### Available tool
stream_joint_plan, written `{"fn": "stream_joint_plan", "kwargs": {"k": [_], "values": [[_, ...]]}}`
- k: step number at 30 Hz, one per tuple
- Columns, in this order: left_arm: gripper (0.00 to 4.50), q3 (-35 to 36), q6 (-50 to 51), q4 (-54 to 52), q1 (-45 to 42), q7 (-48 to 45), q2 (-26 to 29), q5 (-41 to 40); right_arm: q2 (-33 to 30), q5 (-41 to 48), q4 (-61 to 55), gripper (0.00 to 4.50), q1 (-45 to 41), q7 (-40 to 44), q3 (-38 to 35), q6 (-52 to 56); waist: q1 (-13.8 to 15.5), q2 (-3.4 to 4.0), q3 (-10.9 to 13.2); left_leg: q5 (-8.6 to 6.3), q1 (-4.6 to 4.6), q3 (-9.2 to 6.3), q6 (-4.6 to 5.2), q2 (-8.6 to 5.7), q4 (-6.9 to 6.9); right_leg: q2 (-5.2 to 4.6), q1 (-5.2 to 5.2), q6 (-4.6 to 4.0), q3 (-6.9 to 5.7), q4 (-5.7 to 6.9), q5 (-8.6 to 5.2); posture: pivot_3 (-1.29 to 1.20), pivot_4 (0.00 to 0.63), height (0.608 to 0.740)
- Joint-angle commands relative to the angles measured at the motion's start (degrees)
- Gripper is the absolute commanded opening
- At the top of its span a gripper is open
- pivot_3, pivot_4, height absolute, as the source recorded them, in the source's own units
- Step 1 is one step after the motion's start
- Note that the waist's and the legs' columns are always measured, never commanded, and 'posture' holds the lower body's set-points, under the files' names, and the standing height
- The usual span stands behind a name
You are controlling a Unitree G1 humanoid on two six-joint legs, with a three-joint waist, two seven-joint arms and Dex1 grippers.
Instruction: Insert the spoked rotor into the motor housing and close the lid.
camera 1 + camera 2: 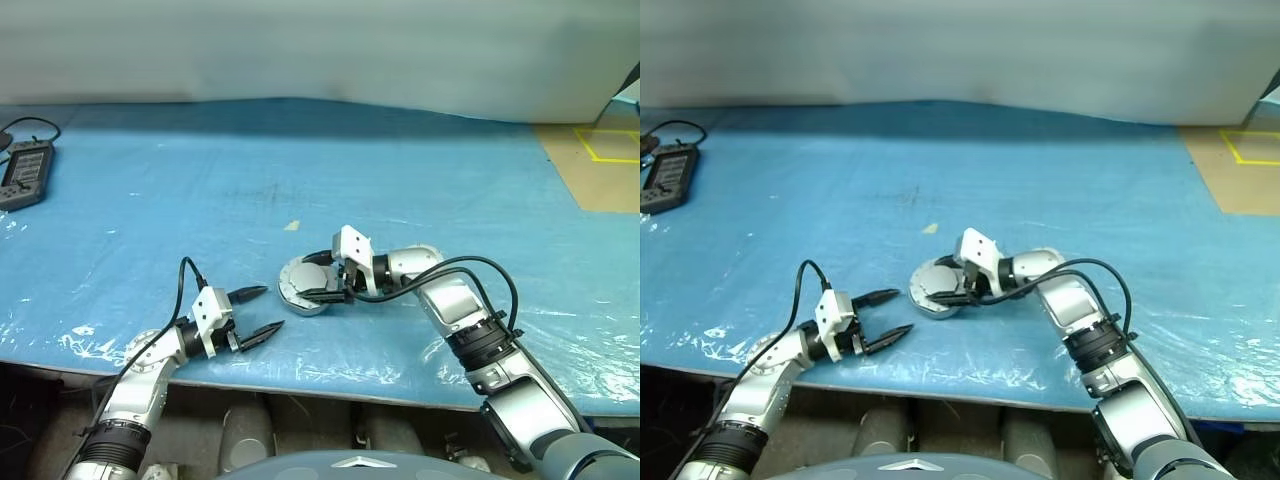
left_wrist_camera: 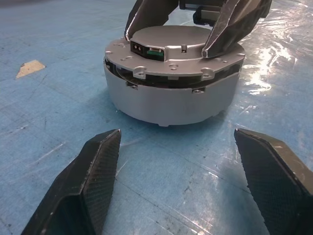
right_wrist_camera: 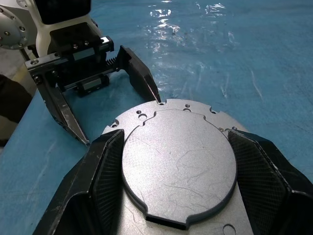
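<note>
the left gripper [image 1: 253,313] sits nearest, just on the near side of the motor housing [image 2: 171,98], its two black fingers spread wide and holding nothing, pointed at the housing wall with bare blue table cover [image 1: 420,180] between them and it. the housing itself stands flat on the cover, and the lid [image 3: 178,164] already lies on top of it, though the left wrist view shows a dark gap under the lid's rim on one side, so it looks not fully seated. over the housing comes the right gripper [image 3: 178,196], fingers parted to either side of the lid's raised disc, resting on or just above the flange; whether they truly pinch it cannot be told. the step looks like seating the lid: the right arm would do well to press straight down and evenly, keeping the lid's notches lined up with the housing's tabs, while the left fingers close in to brace the wall so it doesn't skate. beyond the housing, a scrap of tan tape [image 1: 291,225] lies apart.
</note>
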Motion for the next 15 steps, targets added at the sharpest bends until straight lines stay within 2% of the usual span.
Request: {"fn": "stream_joint_plan", "kwargs": {"k": [1,15], "values": [[3.89,-0.3,0.1,-1.2,0.4,0.0,0.4,0.1,0.2,-1.6,-1.6,3.26,-1.3,-2.0,0.8,1.5,0.0,0.0,0.0,0.0,0.01,0.0,0.0,0.0,0.0,0.0,0.0,0.0,0.0,0.01,0.0,0.0,0.15,0.74],[3.89,-0.3,0.1,-1.2,0.9,0.2,0.4,0.2,0.6,0.6,-2.4,3.26,-2.0,-0.8,0.4,2.9,0.0,0.0,0.0,0.0,0.03,0.0,0.0,0.0,0.01,0.0,0.01,0.0,0.02,0.04,0.0,0.0,0.15,0.74]]}}
